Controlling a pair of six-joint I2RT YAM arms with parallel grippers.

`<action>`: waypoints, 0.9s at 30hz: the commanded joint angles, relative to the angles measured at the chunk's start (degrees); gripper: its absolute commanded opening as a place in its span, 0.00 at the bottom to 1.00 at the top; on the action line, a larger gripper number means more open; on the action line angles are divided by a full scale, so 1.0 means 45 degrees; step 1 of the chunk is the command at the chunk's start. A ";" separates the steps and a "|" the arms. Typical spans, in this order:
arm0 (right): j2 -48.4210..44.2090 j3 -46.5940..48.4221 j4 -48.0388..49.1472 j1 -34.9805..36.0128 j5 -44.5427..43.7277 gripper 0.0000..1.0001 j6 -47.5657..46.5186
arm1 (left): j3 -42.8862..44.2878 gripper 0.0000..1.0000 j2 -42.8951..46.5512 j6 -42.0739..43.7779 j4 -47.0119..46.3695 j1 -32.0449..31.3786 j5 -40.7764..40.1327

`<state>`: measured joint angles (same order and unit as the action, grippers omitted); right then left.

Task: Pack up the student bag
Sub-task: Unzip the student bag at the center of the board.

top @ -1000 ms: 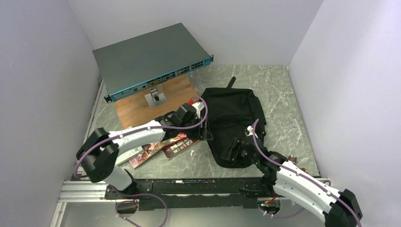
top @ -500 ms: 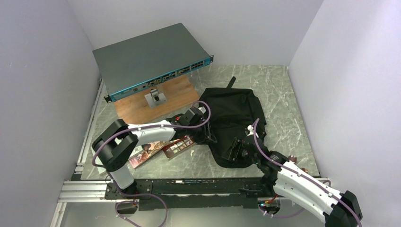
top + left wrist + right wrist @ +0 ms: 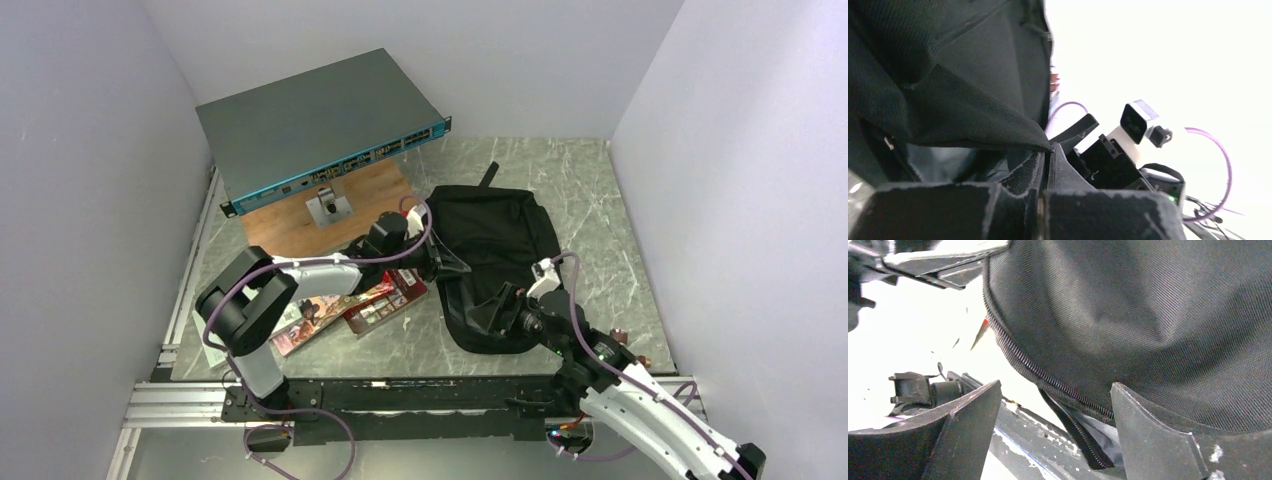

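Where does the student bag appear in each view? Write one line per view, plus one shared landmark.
Top external: student bag centre-right on the table.
Left wrist: fills the upper left, a fold pinched in the left gripper.
Right wrist: fills the upper right, above the open right gripper.
Shared landmark: the zipper, seen in both wrist views.

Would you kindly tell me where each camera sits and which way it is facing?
Top external: above, behind the bases, looking down at the student bag; left arm and right arm show.
Left wrist: along the shut left claw pinching bag fabric; right arm beyond.
Right wrist: through the open right claw toward the bag's zipper.
Shared: all see the bag.
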<state>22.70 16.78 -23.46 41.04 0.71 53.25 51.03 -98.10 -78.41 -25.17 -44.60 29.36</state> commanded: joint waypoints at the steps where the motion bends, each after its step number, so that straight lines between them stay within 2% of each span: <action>1: -0.0814 0.1328 -0.0770 0.0076 -0.0859 0.88 -0.1059 | -0.0490 0.00 0.0917 -0.2759 -0.5103 0.0327 0.1205; 5: 0.0367 0.3192 -0.1981 0.0071 -0.2022 0.96 -0.2703 | -0.0834 0.00 0.0610 -0.3601 -0.5999 0.0378 0.1567; 8: 0.2460 0.4839 -0.2480 0.0080 -0.2603 0.97 -0.4424 | -0.1068 0.00 0.0280 -0.4437 -0.7059 0.0433 0.1684; 12: 0.5322 0.7335 -0.4300 0.0249 -0.3614 0.99 -0.6442 | -0.1096 0.00 0.0322 -0.4347 -0.6599 0.0655 0.1808; 14: 0.5870 0.8228 -0.4805 0.0609 -0.4284 1.00 -0.7090 | -0.1133 0.00 0.0547 -0.4104 -0.5964 0.0752 0.1736; 21: 0.6477 0.8641 -0.5551 0.1262 -0.5187 0.97 -0.8421 | -0.0380 0.00 0.0921 -0.3295 -0.3616 0.1192 0.2186; 24: 0.6769 0.8773 -0.5653 0.1632 -0.4719 0.91 -0.8602 | -0.0095 0.00 0.0869 -0.3118 -0.2997 0.1234 0.2354; 27: 0.6889 0.8782 -0.5567 0.2038 -0.4006 0.90 -0.8915 | -0.0058 0.00 0.0826 -0.3193 -0.2824 0.1242 0.2362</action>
<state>53.36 53.69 -47.62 48.12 -19.35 16.82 47.81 -97.84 -93.78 -37.08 -39.35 37.80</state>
